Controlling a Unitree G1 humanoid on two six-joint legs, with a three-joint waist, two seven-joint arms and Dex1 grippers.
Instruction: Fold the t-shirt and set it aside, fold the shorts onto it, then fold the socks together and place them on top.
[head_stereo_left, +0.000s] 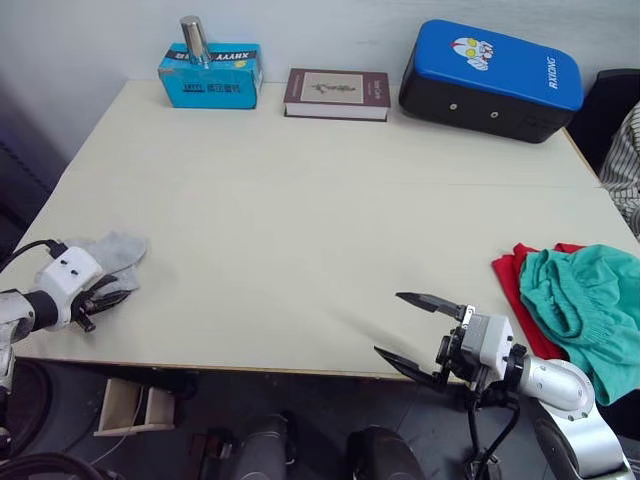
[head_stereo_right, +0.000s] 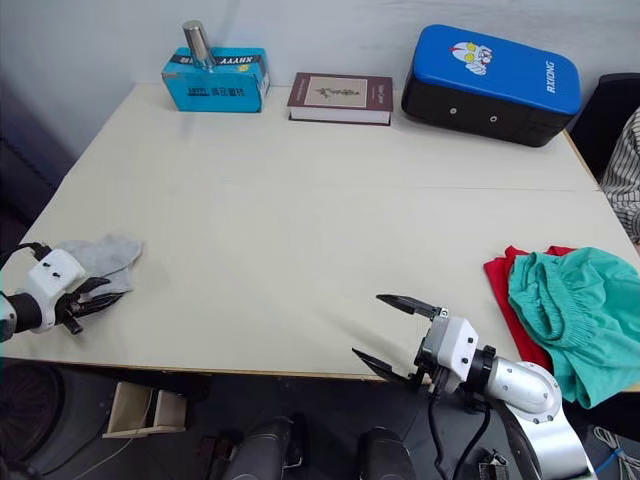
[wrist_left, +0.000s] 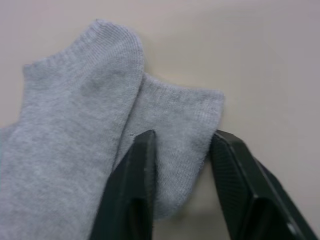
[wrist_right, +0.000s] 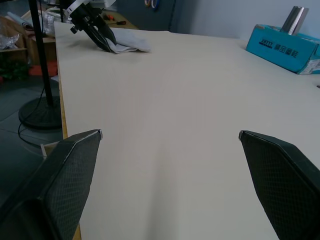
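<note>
Pale cream table (head_stereo_left: 300, 220) against a light wall, seen from above the near edge. At the far side, a teal box (head_stereo_left: 211, 75) with a metal cylinder (head_stereo_left: 194, 41) standing on it, a dark red book (head_stereo_left: 337, 94) lying flat just beside, and a blue and black padded case (head_stereo_left: 492, 79) near the far right corner. At the near left edge, the socks (head_stereo_left: 112, 255), light grey, lying flat and overlapping one another. Left gripper (wrist_left: 181, 185) down at the socks, fingers (wrist_left: 135, 185) parted to a narrow gap with the edge of one sock between them; one finger on the knit, the other just off its rim against the tabletop, not visibly pinched closed. At the right edge of the table, the t-shirt (head_stereo_left: 512, 277), bright red, mostly covered, with a strip showing on its left side. Lying on top of it, the shorts (head_stereo_left: 585, 305), teal green, bunched with the gathered waistband toward the table's middle, partly hanging past the near edge. Right gripper (head_stereo_left: 412, 335) at the near edge, just left of the clothes pile, spread wide and holding nothing, bare tabletop between its fingers (wrist_right: 65, 175). Striped sleeve of a person (head_stereo_left: 624, 160) at the far right.
</note>
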